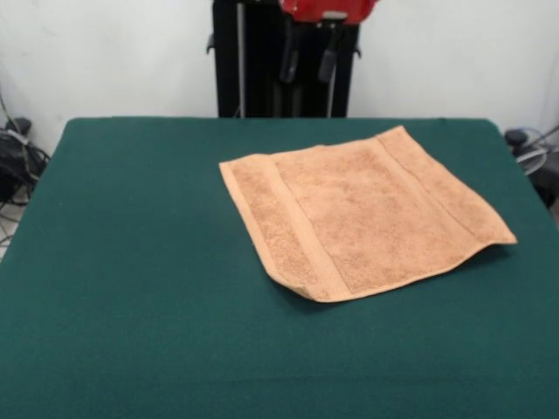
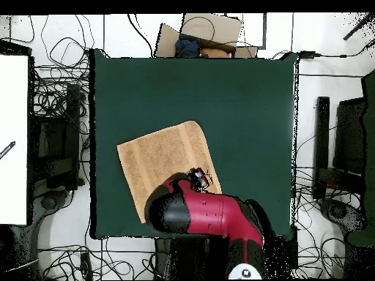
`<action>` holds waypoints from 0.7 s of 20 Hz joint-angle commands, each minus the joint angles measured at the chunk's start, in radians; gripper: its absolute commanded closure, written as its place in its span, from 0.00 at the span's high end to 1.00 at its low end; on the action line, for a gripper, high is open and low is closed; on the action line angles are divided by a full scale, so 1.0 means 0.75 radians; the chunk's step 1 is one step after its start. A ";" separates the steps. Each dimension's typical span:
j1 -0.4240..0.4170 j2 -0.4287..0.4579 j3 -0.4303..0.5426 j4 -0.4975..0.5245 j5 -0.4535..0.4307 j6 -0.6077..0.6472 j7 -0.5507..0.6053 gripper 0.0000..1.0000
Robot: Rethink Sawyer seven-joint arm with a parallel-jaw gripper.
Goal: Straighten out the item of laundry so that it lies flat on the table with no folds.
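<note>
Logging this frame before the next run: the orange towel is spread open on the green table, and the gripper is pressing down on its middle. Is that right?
Not quite. The orange towel is spread open on the green table, but the gripper is not pressing on it: the front view shows it raised well above the table's far edge, clear of the cloth.

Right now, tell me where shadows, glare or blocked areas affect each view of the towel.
Front view: even, soft light; no glare on the towel, only a thin dark shadow beneath its slightly lifted near edge and right corner on the table. Overhead view: the arm covers the towel's lower right corner; the rest of the towel shows plainly, evenly lit, without glare.
</note>
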 commanded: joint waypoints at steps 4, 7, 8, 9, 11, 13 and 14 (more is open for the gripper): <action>-0.169 0.139 0.333 -0.135 0.001 0.215 -0.061 1.00; -0.185 0.180 0.346 -0.198 0.002 0.253 -0.027 1.00; -0.191 0.191 0.352 -0.211 0.003 0.259 -0.019 1.00; -0.197 0.201 0.360 -0.219 0.006 0.260 -0.007 1.00; -0.209 0.221 0.377 -0.222 0.002 0.247 0.009 1.00; -0.229 0.241 0.397 -0.201 -0.013 0.195 0.017 1.00; -0.236 0.253 0.403 -0.198 -0.022 0.174 0.021 1.00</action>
